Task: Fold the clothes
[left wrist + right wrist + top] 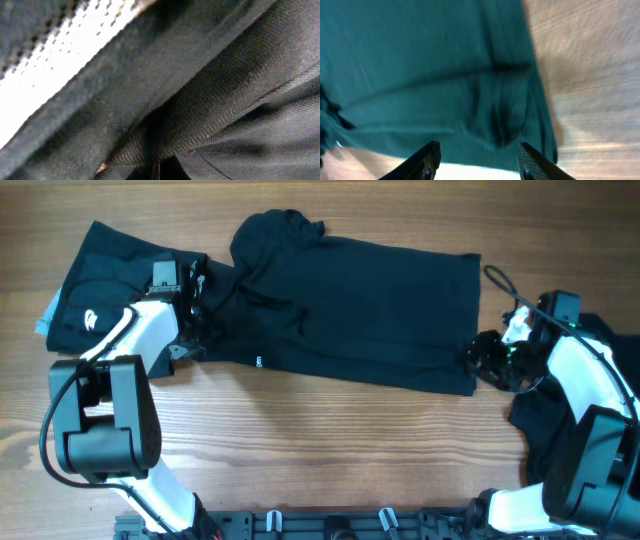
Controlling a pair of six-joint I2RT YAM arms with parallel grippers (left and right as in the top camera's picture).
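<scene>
Nearest me is bare wooden surface (pixel 330 440). Just beyond it, my left hand (pixel 197 308) is pinched tight on bunched cloth at the left end of the black shirt (pixel 370 310); its weave fills that wrist view. My right hand (pixel 480 360) stands half-wide at the shirt's near right corner, gripping nothing. The shirt lies lengthwise across the middle, rumpled at its far left end. I judge this the grasp before a first fold: the right hand must close on its corner, then both lift together. A folded garment (pixel 90 310) with a white logo lies far left.
</scene>
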